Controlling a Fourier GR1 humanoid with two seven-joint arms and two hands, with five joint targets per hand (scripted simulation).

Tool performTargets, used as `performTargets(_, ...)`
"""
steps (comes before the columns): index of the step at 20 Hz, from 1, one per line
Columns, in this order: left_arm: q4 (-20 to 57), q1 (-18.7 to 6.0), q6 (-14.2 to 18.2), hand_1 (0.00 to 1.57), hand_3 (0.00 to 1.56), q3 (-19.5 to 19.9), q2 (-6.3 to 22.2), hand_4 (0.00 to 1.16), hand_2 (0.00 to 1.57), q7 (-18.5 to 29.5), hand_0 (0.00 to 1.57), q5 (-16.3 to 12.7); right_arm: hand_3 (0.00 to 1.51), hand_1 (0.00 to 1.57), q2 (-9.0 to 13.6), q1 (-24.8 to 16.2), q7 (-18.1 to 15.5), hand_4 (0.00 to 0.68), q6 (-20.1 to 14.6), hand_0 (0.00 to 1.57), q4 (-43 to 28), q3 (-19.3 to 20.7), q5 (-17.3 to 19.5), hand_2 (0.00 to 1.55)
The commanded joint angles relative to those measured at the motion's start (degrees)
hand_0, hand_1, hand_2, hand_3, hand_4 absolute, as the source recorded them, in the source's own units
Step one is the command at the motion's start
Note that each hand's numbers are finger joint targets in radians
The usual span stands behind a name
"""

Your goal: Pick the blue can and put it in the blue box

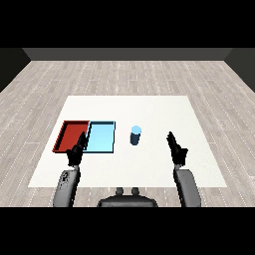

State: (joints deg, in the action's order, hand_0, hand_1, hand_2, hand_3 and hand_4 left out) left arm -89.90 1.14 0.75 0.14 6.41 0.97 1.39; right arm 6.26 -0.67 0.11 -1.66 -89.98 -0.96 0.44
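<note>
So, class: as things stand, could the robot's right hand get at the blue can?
Probably yes. The blue can stands upright on the white table, right of the light blue tray. The right hand, fingers straight, is apart from it, with only bare table between them.

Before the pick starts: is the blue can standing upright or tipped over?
Upright. The blue can stands on the table with its round lighter top facing up, right of the blue tray.

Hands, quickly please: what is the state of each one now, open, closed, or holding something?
Left hand: open, holding nothing, over the near edge of the trays.
Right hand: open, holding nothing, apart from the blue can.
</note>
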Motion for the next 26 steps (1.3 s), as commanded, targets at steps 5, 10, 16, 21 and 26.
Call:
performTargets(5, -1.5, 0.1, -0.9, 0.0, 0.0, -0.1, -1.7, 0.0, 0.0, -1.7, 0.0, -0.1, 0.0, 0.0, 3.4, 1.0, -1.0, 0.0, 6.9, 0.0, 1.8, 4.8, -2.7, 0.0)
performTargets(10, -5.9, 0.4, -2.2, 0.0, 0.0, -1.2, -4.6, 0.0, 0.0, 14.1, 0.0, -2.4, 0.0, 0.0, 0.7, 3.7, -8.6, 0.0, 14.8, 0.0, -1.2, 6.4, -15.4, 0.0)
performTargets(16, -5.9, 0.8, -2.8, 0.0, 0.0, -1.6, -4.3, 0.0, 0.0, 16.2, 0.0, -1.3, 0.0, 0.0, 2.2, 1.2, -12.6, 0.0, 18.2, 0.0, 1.3, 8.0, -15.2, 0.0)
performTargets(21, -2.7, 1.9, -4.8, 0.0, 0.0, 0.7, -3.7, 0.0, 0.0, 19.6, 0.0, -3.5, 0.0, 0.0, 0.3, 0.7, -11.8, 0.0, 18.2, 0.0, 1.4, 7.7, -16.1, 0.0)
performTargets(26, -4.4, 0.3, -5.1, 0.0, 0.0, 2.6, -3.3, 0.0, 0.0, 16.9, 0.0, -5.8, 0.0, 0.0, -1.0, 7.5, -7.1, 0.0, 14.9, 0.0, 5.5, 8.0, -17.3, 0.0)
